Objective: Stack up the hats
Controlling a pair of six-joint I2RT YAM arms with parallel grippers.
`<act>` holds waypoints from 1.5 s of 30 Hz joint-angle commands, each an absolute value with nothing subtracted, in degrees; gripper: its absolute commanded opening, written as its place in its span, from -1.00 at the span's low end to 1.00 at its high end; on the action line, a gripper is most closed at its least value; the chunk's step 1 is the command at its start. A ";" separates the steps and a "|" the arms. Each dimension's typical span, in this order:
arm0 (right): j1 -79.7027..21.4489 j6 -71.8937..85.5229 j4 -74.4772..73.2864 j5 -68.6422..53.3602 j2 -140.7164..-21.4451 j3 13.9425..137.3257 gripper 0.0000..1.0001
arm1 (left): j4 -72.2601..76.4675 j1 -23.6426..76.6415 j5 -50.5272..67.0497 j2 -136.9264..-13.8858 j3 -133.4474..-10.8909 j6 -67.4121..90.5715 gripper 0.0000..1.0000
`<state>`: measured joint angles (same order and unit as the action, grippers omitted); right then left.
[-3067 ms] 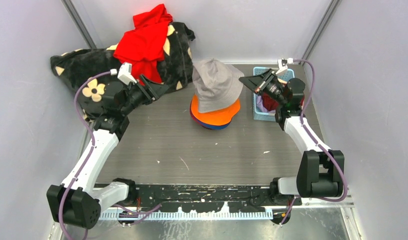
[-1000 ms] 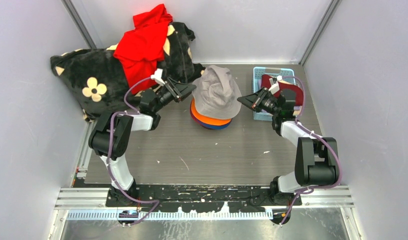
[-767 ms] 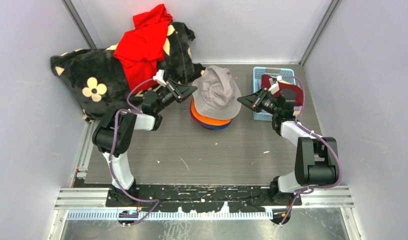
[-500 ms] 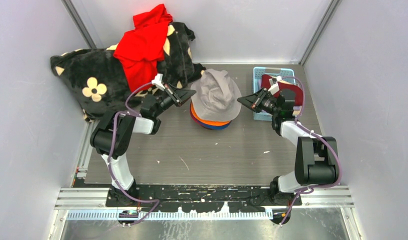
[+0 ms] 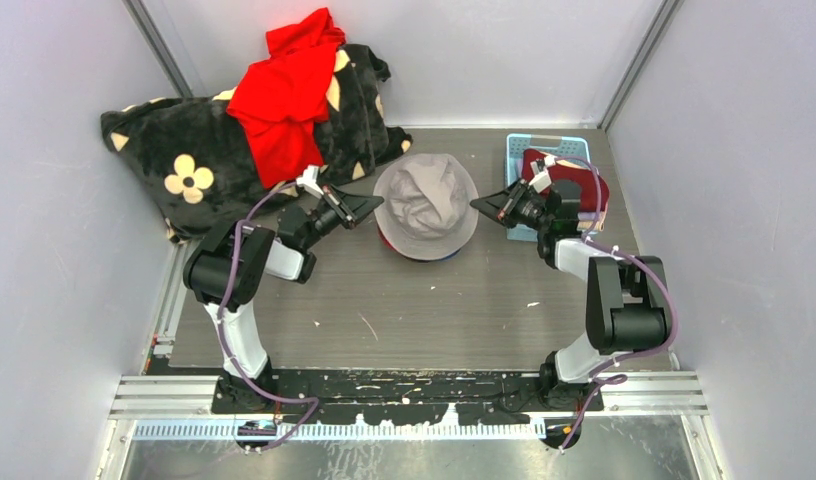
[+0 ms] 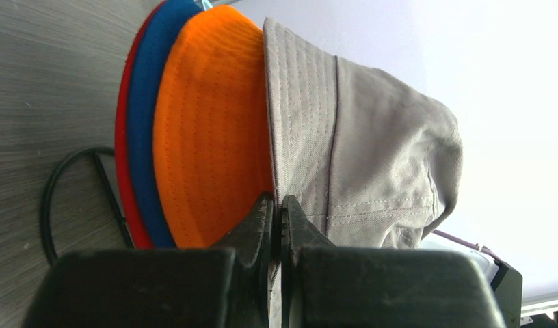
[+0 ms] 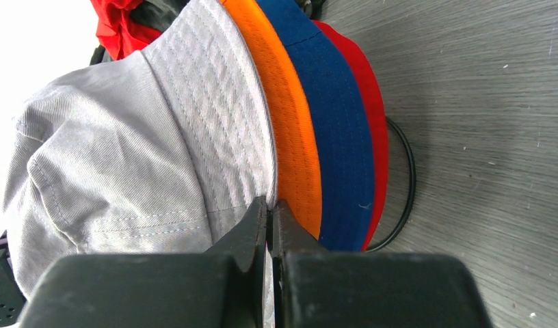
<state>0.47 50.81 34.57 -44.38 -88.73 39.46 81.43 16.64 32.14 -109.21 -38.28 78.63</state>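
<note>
Bright, even light from above gives the top view only soft shadows. Beyond the left end effector (image 6: 277, 212) and the right end effector (image 7: 269, 212), the background past the grey hat (image 6: 372, 137) burns out white. Their near bodies sit dark and blurred; counter (image 7: 481, 137) grain is sharp.

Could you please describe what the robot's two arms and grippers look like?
Both the left arm and the right arm have white link shells between chunky black joint housings. A thin purple cable loops along each one. The left gripper and the right gripper are matte black, with fingers tapering to narrow wedge tips. A small white block sits atop each wrist.
</note>
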 commanded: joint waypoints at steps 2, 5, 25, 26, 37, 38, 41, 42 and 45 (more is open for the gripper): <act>0.90 49.04 34.99 -42.34 -91.19 41.95 -0.99 | 81.91 12.03 31.40 -111.98 -39.29 78.38 -1.00; 0.86 49.03 34.98 -42.10 -92.79 43.04 -0.99 | 81.39 10.09 31.46 -113.53 -40.79 79.04 -1.00; 1.55 50.20 35.60 -43.07 -89.80 43.00 -0.04 | 81.16 8.95 33.00 -116.21 -47.73 83.16 -0.80; 1.96 49.47 34.63 -42.71 -88.72 43.14 0.06 | 80.61 8.91 33.30 -115.93 -47.92 83.28 -0.78; 3.39 51.14 32.79 -44.48 -89.46 53.08 0.22 | 65.97 9.59 38.77 -115.31 -58.63 80.68 -0.72; 3.28 52.95 35.06 -44.89 -90.71 53.58 0.22 | 64.23 9.79 39.19 -115.51 -59.92 80.20 -0.72; 2.59 57.04 40.84 -45.90 -94.41 55.58 0.20 | 58.67 10.63 40.21 -116.11 -63.88 78.19 -0.71; 2.29 57.71 41.85 -46.13 -95.52 56.45 0.19 | 56.87 10.93 40.40 -116.20 -65.08 77.46 -0.71; 1.11 59.56 44.38 -46.78 -98.47 58.89 0.17 | 52.29 11.86 40.90 -116.77 -68.47 75.50 -0.71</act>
